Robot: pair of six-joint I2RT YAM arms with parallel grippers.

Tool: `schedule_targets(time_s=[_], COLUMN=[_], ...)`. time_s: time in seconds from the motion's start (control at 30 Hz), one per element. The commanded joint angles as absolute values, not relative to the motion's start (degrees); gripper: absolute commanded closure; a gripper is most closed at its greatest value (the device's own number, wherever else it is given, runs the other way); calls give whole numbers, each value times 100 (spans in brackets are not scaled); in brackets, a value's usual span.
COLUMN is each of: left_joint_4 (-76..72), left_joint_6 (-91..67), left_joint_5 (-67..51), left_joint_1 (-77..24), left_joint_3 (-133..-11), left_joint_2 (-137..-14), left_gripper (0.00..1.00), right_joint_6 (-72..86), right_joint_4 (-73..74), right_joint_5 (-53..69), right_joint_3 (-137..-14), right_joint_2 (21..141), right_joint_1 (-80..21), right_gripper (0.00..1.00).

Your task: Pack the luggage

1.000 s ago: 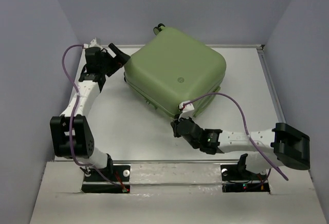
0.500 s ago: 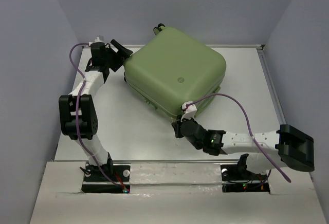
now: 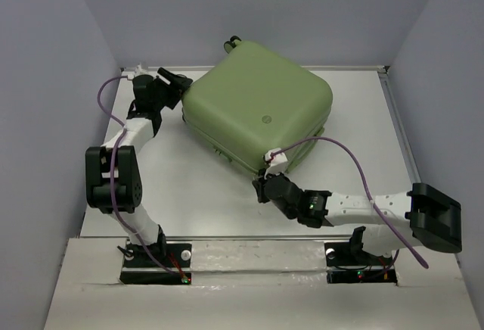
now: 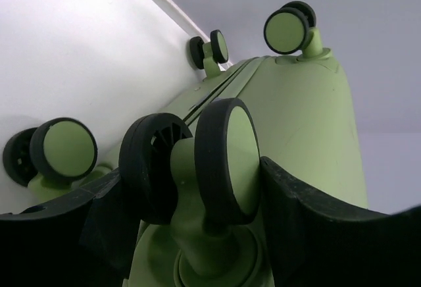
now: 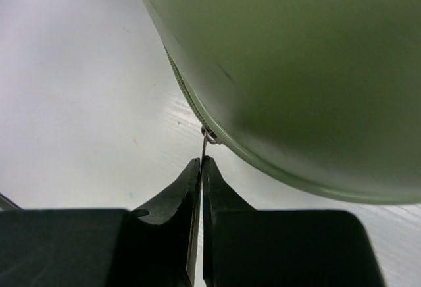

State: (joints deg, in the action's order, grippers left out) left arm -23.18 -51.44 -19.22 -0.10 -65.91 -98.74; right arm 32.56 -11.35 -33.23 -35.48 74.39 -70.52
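Large light-green hard-shell luggage (image 3: 261,110) lies shut on white table (image 3: 189,186), centre toward 12 o'clock; contents unseen. Left gripper (image 3: 179,82), at its 10 o'clock corner, jaws wide astride green-and-black caster wheel (image 4: 217,162). Right gripper (image 5: 200,163), at 6 o'clock corner, pinched on thin metal zipper pull (image 5: 204,143).

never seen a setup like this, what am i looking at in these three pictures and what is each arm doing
Two robot arms are bolted at the near edge of a white table. One picture looks down from above and behind them; the other two come from small cameras on each wrist. On the table lies the light-green luggage, a hard suitcase. The left wrist view shows the left fingers standing either side of one wheel; whether they press on it is unclear. The right wrist view shows the right fingers pinched shut on the thin zipper pull.
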Motion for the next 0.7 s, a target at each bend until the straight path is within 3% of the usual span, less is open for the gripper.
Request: schedule_targets(time_s=[0.0,0.1,0.4,0.5,0.57,0.67], left_joint_4=[-2988,-3085,-1989,-1759,-1732,-1635], left_joint_6=[-4975,-4905,-4597,-4824,-5009,-5054], left_joint_5=[-1890,-1671,-1373,-1187,-1003,-783], left_joint_1=[-53,-53,-507,-930,-1466,-2115], left_joint_3=[-5557,-4101,-2111,-1943,-1863,-1951], left_joint_2=[-8466,-7177,-4013,-3526,-3331,-3322], left_gripper=[94,94,94,94,94,94], right_joint_6=[2839,2734,2391,2653,2663,2295], right_joint_4=[-1248,-1222,-615,-1497,-1801,-1539], right_joint_5=[-2814,-2208,-1689,-574,-614,-921], right_joint_3=[-4165,-4175,-3779,-3744,-3953,-5244], right_joint_2=[7444,7234,5915,6683,7379,8725], right_joint_1=[-6892,-6365,-5616,-5721,-6393,-7195], right_gripper=[93,93,93,93,93,93])
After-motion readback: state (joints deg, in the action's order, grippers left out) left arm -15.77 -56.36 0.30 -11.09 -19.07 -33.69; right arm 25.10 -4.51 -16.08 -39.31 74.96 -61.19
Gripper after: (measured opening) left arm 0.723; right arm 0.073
